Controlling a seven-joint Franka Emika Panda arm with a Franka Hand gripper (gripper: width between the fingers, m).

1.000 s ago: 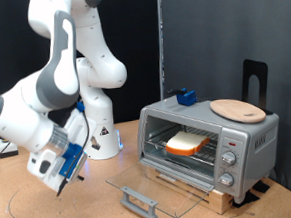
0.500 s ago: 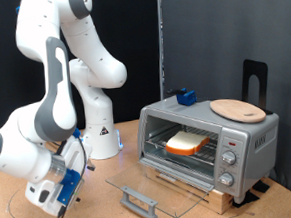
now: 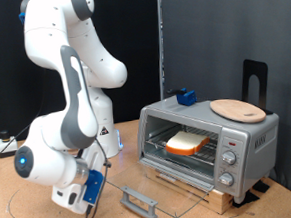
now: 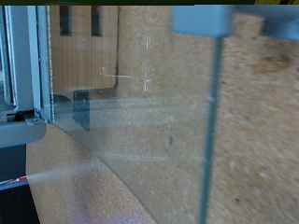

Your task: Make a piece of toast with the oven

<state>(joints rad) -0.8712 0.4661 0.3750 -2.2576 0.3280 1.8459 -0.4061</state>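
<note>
Gripper (image 3: pixel 89 196) lowered toward open oven (image 3: pixel 208 143) door at 8 o'clock, jaws open, piece of toast (image 3: pixel 186 141) on rack.

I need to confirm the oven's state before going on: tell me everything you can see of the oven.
The oven is a boxy silver countertop toaster oven on a wooden base at the exterior view's right. Its glass door is folded down flat with a grey handle at the front edge. The piece of toast lies inside on the wire rack. Two knobs sit on its right-hand panel. A round wooden board and a small blue block rest on top. The gripper is low near the door handle, not touching it.
</note>
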